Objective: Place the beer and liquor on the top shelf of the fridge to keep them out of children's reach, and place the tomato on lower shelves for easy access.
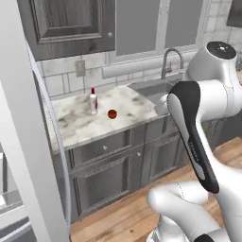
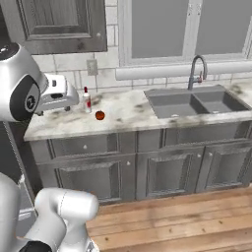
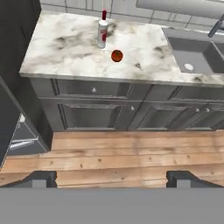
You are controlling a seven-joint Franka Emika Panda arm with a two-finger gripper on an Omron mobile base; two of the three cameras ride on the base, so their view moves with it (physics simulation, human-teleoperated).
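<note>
Dark fingertips of the gripper stand wide apart with nothing between them, high over the wood floor and facing the counter. On that marble top the liquor stands upright, neck up, well apart from the gripper. Just beside it lies the tomato, its top spot too small to make out. At the left edge, 1 fridge door is cut off. Right of the tomato sits the sink.
</note>
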